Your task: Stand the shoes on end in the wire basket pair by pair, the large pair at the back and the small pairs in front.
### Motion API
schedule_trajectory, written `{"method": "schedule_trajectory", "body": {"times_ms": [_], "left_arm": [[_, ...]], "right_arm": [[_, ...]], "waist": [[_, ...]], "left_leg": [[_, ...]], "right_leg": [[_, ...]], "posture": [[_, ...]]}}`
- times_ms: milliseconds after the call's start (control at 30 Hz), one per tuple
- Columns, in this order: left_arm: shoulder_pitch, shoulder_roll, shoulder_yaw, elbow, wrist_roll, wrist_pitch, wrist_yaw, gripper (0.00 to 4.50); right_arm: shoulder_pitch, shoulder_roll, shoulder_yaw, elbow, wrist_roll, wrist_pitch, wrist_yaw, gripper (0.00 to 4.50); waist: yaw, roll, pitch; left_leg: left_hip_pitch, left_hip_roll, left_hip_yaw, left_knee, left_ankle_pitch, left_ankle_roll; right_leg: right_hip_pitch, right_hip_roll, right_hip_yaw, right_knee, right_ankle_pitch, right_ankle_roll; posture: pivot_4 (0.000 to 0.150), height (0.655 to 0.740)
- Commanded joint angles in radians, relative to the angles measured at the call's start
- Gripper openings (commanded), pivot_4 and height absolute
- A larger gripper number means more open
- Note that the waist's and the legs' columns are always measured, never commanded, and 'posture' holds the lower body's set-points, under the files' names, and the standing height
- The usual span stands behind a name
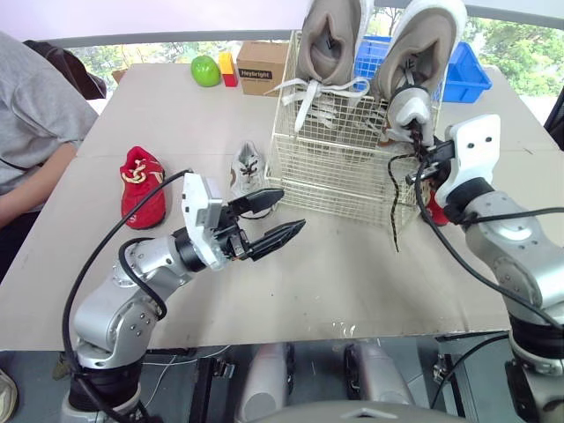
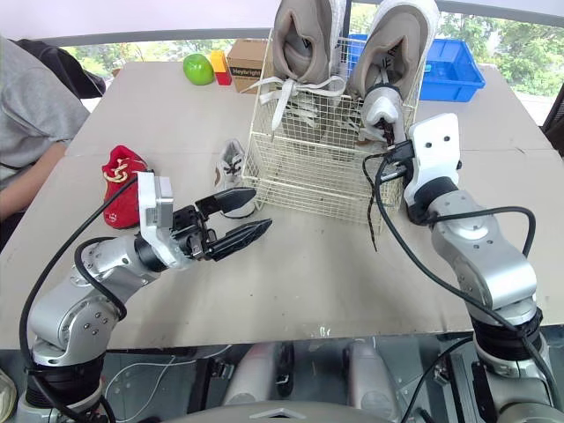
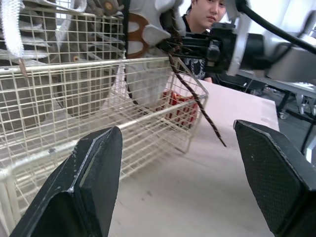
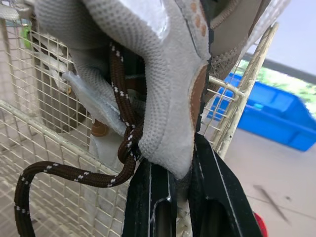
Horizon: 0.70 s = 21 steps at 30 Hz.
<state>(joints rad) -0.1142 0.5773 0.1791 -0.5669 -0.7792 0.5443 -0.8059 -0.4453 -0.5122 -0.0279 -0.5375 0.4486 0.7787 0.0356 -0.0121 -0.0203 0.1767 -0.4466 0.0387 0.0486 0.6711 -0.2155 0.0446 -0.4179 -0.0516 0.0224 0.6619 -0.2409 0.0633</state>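
- Beige table (image 1: 352, 282) carries everything. The clock hours below are read on it from the head camera, with 12 at the far edge.
- At 9 o'clock, beside the table, sits a person (image 1: 35, 123) in a grey shirt.
- Cream wire basket (image 1: 339, 185) stands upright at about 1 o'clock.
- Two large grey shoes stand on end at the back of the basket, toes down and openings toward the camera. The left large shoe (image 1: 328, 40) has white laces, and the right large shoe (image 1: 425, 44) is at its 3 o'clock.
- Behind the basket, at 1 to 2 o'clock, is a blue bin (image 1: 467, 75).
- At the right end of the basket, the right gripper (image 4: 178, 177) is clenched on a small grey-white shoe in front of the right large shoe.
- Near the table centre, the left gripper (image 1: 294, 208) hovers with its fingers spread wide and holds nothing. It points toward the front wall of the basket.
- At 12 o'clock, near the far left corner of the basket, is a cardboard box (image 1: 262, 66).
- At 9 o'clock lies the small red shoe (image 1: 141, 185), well apart from the basket.
- Just beside the left wall of the basket lies the small white shoe (image 1: 247, 167).
- At 11 o'clock is a green apple (image 1: 205, 70), with a yellow block (image 1: 226, 62) and a red block (image 1: 231, 79) just beside it.
- From the small shoe in the right gripper, a brown lace (image 1: 394, 203) hangs down outside the front wall of the basket.
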Motion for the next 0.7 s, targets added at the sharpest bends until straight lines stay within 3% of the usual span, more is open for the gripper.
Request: {"method": "schedule_trajectory", "body": {"times_ms": [33,167,300,433,700], "left_arm": [[-0.002,0.016,0.025,-0.037,-0.028,-0.025,-0.016,4.06],[-0.007,0.027,0.031,-0.020,-0.033,-0.029,-0.028,4.06],[-0.015,0.035,0.026,0.006,-0.023,-0.038,-0.044,4.06],[-0.026,0.035,0.027,0.024,-0.020,-0.044,-0.046,4.06],[0.075,-0.011,0.157,0.060,-0.059,0.011,0.142,4.06]], "right_arm": [[-0.030,0.028,-0.047,0.046,0.064,0.023,0.077,1.00],[-0.036,0.059,-0.077,0.072,0.082,0.030,0.103,3.08],[-0.028,0.098,-0.091,0.076,0.089,0.034,0.102,4.46],[-0.001,0.123,-0.074,0.030,0.068,0.029,0.092,4.46],[0.161,-0.048,-0.163,-0.215,0.059,-0.008,0.209,4.46]], "waist": [[0.000,0.000,0.000],[-0.001,0.000,0.000],[0.001,0.000,-0.001],[0.003,-0.001,-0.001],[0.002,0.000,-0.001]], "left_leg": [[0.000,0.000,0.000,0.000,0.000,0.000],[0.002,0.000,0.000,0.000,0.000,0.000],[0.004,0.000,0.000,0.000,0.000,0.000],[0.004,0.000,0.000,0.000,0.000,0.000],[0.004,0.000,-0.001,-0.002,0.000,0.000]], "right_leg": [[0.000,0.000,0.000,0.000,0.000,0.000],[0.001,0.000,0.000,0.000,0.000,-0.001],[0.004,0.000,0.000,0.000,0.001,-0.001],[0.005,-0.001,0.000,0.000,0.001,-0.001],[0.004,-0.001,-0.001,-0.002,0.000,-0.001]], "posture": [[0.150,0.7400],[0.150,0.7400],[0.150,0.7400],[0.150,0.7400],[0.150,0.7400]]}}
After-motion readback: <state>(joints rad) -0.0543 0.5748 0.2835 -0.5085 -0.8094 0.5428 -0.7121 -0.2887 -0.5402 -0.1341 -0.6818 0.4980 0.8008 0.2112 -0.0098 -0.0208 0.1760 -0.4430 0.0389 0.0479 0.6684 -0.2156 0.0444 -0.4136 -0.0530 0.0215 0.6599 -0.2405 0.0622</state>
